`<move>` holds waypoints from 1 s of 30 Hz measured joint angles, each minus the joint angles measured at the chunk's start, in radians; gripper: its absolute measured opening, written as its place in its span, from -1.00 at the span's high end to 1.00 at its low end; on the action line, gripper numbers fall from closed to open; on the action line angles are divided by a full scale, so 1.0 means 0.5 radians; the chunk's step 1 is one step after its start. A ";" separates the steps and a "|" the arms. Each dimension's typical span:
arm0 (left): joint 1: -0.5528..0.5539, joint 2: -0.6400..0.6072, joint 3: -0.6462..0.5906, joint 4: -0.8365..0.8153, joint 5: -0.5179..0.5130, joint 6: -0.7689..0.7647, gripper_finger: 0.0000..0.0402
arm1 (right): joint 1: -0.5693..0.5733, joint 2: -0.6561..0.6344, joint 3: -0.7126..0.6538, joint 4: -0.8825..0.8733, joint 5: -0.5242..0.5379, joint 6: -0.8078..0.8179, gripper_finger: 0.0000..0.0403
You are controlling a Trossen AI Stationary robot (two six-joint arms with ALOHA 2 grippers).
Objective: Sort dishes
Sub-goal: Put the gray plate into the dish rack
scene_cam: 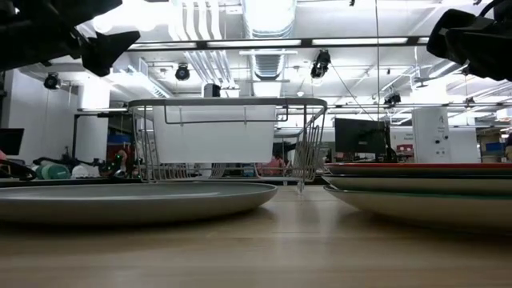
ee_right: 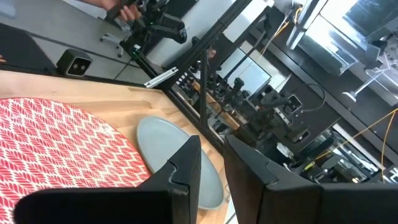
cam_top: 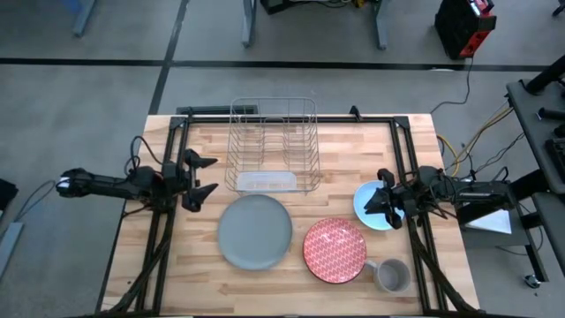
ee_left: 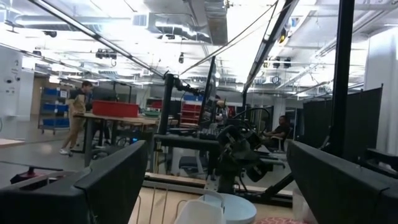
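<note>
The grey plate (cam_top: pixel 255 230) lies flat just in front of the wire rack (cam_top: pixel 273 144); the red plate (cam_top: pixel 335 250) sits to its right, the light-blue plate (cam_top: pixel 365 201) farther right under my right claw (cam_top: pixel 383 202), fingers narrowly parted, grasping nothing. My left claw (cam_top: pixel 199 178) hangs released. I judge these stiff, slick, breakable: pinch the rim.

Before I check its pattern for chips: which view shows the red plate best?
The high view: the whole red plate lies face-up, unobstructed. The right wrist view shows part of it, pattern close up. The low view shows only its rim edge-on. The left wrist view barely catches it.
</note>
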 joint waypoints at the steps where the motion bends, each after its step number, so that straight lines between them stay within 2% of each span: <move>1: 0.000 0.006 0.000 -0.001 0.000 0.006 -0.86 | 0.000 0.000 0.000 0.000 0.000 -0.003 0.72; 11: 0.000 0.050 0.000 -0.001 0.000 0.012 -0.86 | 0.000 0.001 -0.002 0.000 -0.001 -0.020 0.78; 24: 0.000 0.174 -0.001 -0.008 0.000 0.012 -0.86 | 0.002 0.008 -0.002 0.053 -0.004 1.034 0.67; 30: 0.000 0.240 -0.001 -0.007 0.000 0.012 -0.86 | 0.002 0.008 -0.002 0.037 -0.005 1.319 0.64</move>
